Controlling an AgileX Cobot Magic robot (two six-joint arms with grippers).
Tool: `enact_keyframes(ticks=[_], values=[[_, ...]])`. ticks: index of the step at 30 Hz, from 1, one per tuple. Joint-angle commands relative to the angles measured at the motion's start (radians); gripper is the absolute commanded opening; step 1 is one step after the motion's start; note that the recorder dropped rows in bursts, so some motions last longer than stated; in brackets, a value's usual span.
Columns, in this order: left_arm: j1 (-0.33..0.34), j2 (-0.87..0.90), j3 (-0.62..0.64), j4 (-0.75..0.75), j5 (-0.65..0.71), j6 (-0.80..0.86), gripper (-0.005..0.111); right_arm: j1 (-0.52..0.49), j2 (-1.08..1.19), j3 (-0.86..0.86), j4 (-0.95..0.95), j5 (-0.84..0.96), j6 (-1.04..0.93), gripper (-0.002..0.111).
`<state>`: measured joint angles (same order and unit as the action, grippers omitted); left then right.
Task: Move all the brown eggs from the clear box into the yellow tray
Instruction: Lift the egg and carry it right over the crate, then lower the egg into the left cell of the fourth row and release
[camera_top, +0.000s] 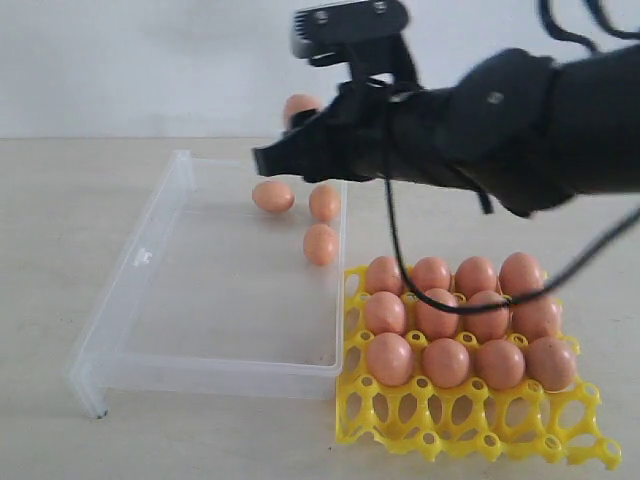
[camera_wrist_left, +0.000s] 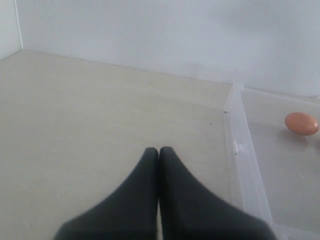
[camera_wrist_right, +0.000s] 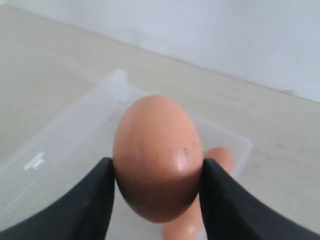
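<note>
While clamped on one brown egg (camera_wrist_right: 155, 145), jaws spread round its sides: right pincer (camera_wrist_right: 157, 172), raised over far end of clear box (camera_top: 130, 290). Three more eggs (camera_top: 320, 244) loose on box floor, far corner. Twelve eggs (camera_top: 446, 362) seated in yellow tray (camera_top: 470, 425), just beside box. Left pincer (camera_wrist_left: 159, 152) fully closed, empty, over bare bench (camera_wrist_left: 75, 125) next to box wall.

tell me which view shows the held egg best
Right wrist view: the smooth pinkish-brown oval egg fills the frame, gripped by the black right tool. The exterior view shows only its top above the tool; the left wrist view, nothing.
</note>
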<state>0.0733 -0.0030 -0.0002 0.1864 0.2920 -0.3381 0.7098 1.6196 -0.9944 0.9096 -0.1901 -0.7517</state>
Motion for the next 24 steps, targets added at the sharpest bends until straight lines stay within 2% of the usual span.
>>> enact_keyframes(ticks=[1,5,6,7,8,10,11,13,15,16,18,22,24], values=[[-0.005,0.003,0.0,-0.007,0.001,-0.007,-0.004,-0.003,-0.275,0.32,0.018,-0.278,0.188,0.0],[-0.005,0.003,0.0,-0.007,0.001,-0.007,-0.004,-0.016,-0.412,0.566,0.001,-0.542,0.346,0.0],[-0.005,0.003,0.0,-0.007,0.001,-0.007,-0.004,-0.039,-0.412,0.578,-0.029,-0.534,0.369,0.0],[-0.005,0.003,0.0,-0.007,0.001,-0.007,-0.004,-0.102,-0.412,0.575,-0.127,-0.425,0.443,0.0],[-0.005,0.003,0.0,-0.007,0.001,-0.007,-0.004,-0.144,-0.412,0.567,-0.307,-0.343,0.561,0.0],[-0.005,0.003,0.0,-0.007,0.001,-0.007,-0.004,-0.227,-0.412,0.538,-0.867,-0.219,0.948,0.0],[-0.005,0.003,0.0,-0.007,0.001,-0.007,-0.004,-0.255,-0.412,0.528,-1.214,-0.224,1.208,0.0],[-0.005,0.003,0.0,-0.007,0.001,-0.007,-0.004,-0.311,-0.41,0.52,-1.714,-0.343,1.626,0.0],[-0.005,0.003,0.0,-0.007,0.001,-0.007,-0.004,-0.331,-0.41,0.52,-2.047,-0.434,1.935,0.0],[-0.005,0.003,0.0,-0.007,0.001,-0.007,-0.004,-0.331,-0.41,0.52,-2.175,-0.444,2.014,0.0],[-0.005,0.003,0.0,-0.007,0.001,-0.007,-0.004,-0.331,-0.41,0.522,-2.315,-0.479,2.114,0.0],[-0.005,0.003,0.0,-0.007,0.001,-0.007,-0.004,-0.331,-0.41,0.555,-2.381,-0.602,2.148,0.0],[-0.005,0.003,0.0,-0.007,0.001,-0.007,-0.004,-0.331,-0.41,0.577,-2.421,-0.602,2.148,0.0]])
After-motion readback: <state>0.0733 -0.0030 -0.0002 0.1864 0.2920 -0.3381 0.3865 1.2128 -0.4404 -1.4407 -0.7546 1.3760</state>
